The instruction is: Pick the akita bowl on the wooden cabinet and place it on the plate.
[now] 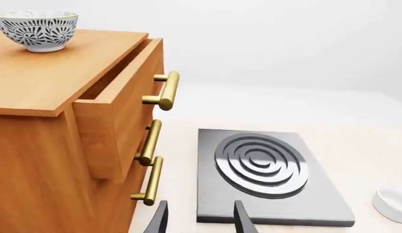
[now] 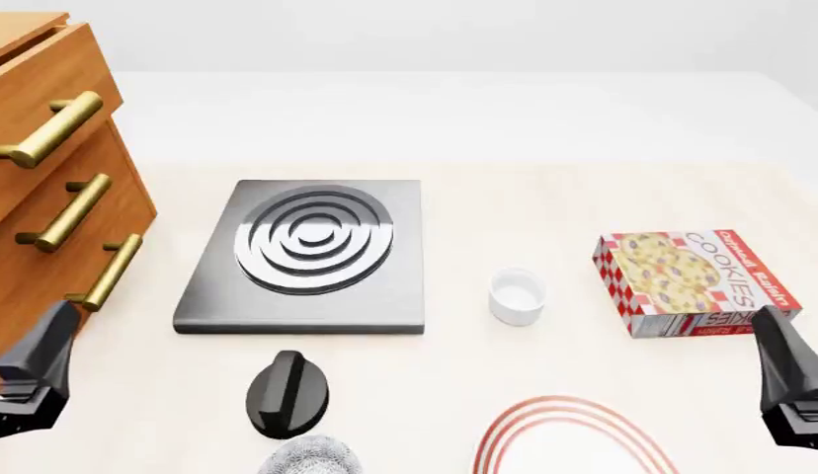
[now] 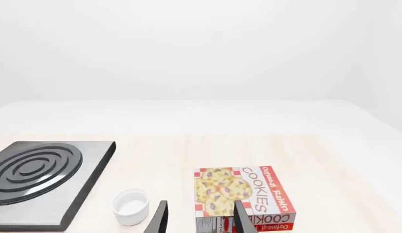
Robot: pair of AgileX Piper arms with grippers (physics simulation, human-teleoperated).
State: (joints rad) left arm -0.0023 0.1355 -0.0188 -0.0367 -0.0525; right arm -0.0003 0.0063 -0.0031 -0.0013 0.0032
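Observation:
The akita bowl (image 1: 36, 30), black-and-white patterned with a pale rim, stands upright on top of the wooden cabinet (image 1: 65, 121), far from my fingers. It is out of the front view, where the cabinet (image 2: 53, 188) fills the left edge. The plate (image 2: 567, 423), white with red rings, lies at the near edge, partly cut off. My left gripper (image 1: 201, 221) is open and empty, low beside the cabinet's drawer fronts (image 2: 34, 380). My right gripper (image 3: 199, 221) is open and empty, near the table's right side (image 2: 791, 385).
The cabinet's top drawer (image 1: 117, 111) stands slightly pulled out, with brass handles (image 1: 163, 90) sticking out. A grey stove (image 2: 310, 252) lies mid-table beside a small white ramekin (image 2: 518, 296) and a cookie box (image 2: 686, 281). A black knob-shaped object (image 2: 287, 393) and a patterned round object (image 2: 310, 460) sit near the front edge.

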